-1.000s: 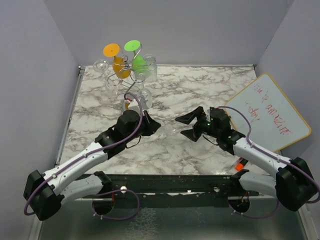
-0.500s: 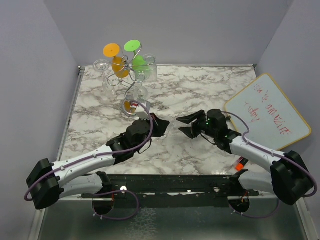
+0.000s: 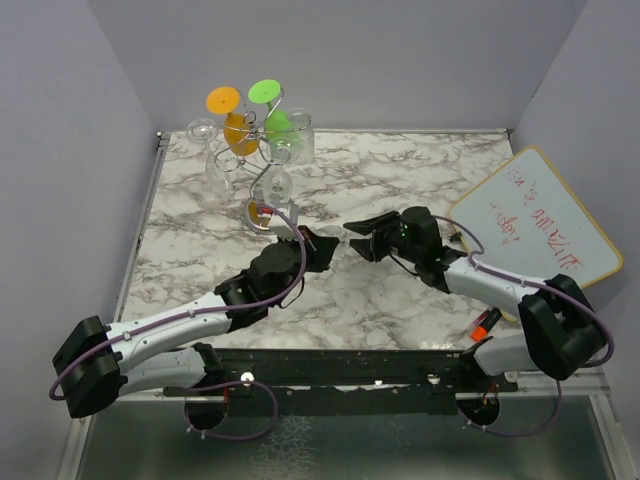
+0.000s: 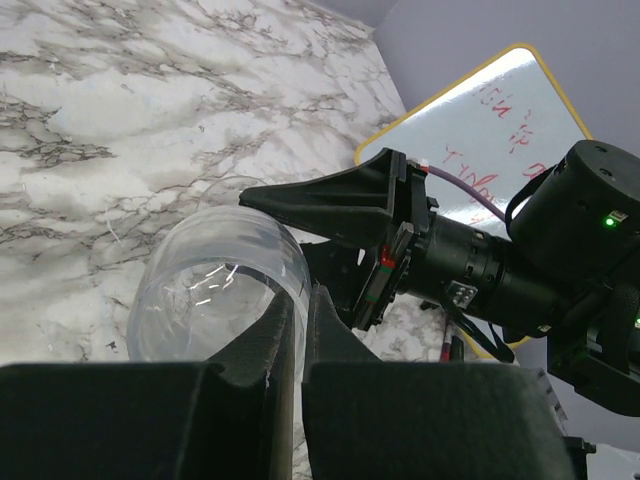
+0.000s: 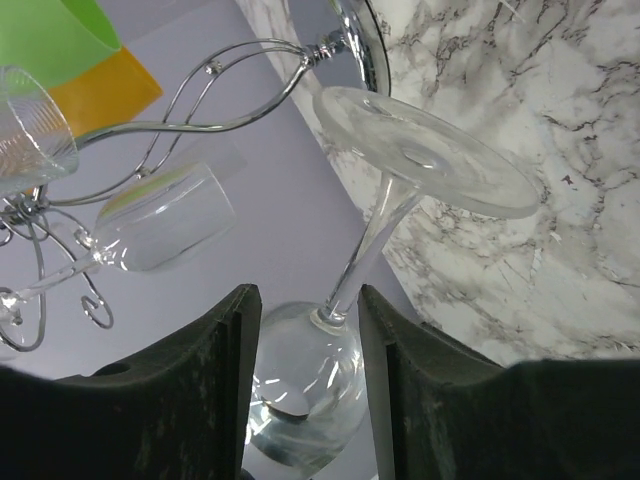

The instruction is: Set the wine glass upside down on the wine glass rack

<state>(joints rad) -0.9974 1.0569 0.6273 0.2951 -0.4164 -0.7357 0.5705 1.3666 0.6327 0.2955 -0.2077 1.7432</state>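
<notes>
The clear wine glass [image 5: 300, 395] is held in the air between both arms at mid-table, its stem and round foot [image 5: 430, 150] pointing down toward the table. My left gripper [image 4: 300, 320] is shut, pinching the wall of the bowl at its rim [image 4: 215, 285]. My right gripper [image 5: 305, 300] has its two fingers on either side of the stem, still closing. In the top view the left gripper [image 3: 318, 248] and the right gripper [image 3: 352, 235] meet nose to nose. The wine glass rack [image 3: 262, 170], silver wire on a shiny round base, stands at the back left.
Orange [image 3: 240, 130], green [image 3: 278, 118] and clear glasses [image 3: 205, 135] hang upside down on the rack's arms [image 5: 200, 110]. A yellow-framed whiteboard [image 3: 535, 225] leans at the right. A red marker [image 3: 480, 325] lies near the right arm's base. Grey walls enclose the marble table [image 3: 400, 170].
The right gripper has moved left to the glass and its jaws have narrowed from wide open toward the stem. The left arm carried the glass rightward, then held still.
</notes>
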